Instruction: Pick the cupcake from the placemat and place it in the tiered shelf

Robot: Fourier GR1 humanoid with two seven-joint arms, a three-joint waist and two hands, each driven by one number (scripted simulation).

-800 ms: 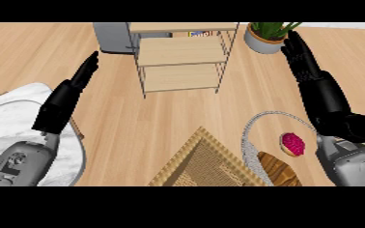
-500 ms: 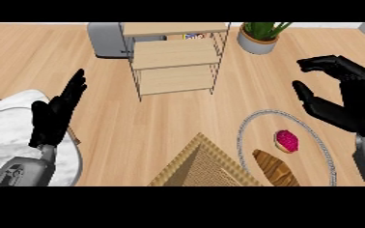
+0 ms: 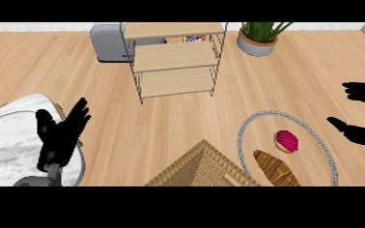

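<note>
- Left hand [image 3: 61, 135] is resting at lower left, fingers straight, holding nothing.
- Shelf [image 3: 175, 58] is standing mid-tabletop.
- Cupcake [image 3: 287, 141] is sitting on the placemat [image 3: 253, 125]: likely light, soft-topped; grip base.
- Right hand [image 3: 353, 130] is spreading wide, empty.

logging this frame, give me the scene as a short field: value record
cupcake: pink-topped, on round placemat, beside a bread loaf
tiered shelf: wooden, wire-framed, top centre, no cupcake on it
left hand: open, resting at lower left
right hand: at right edge, open, holding nothing
potted plant: right of shelf
</note>
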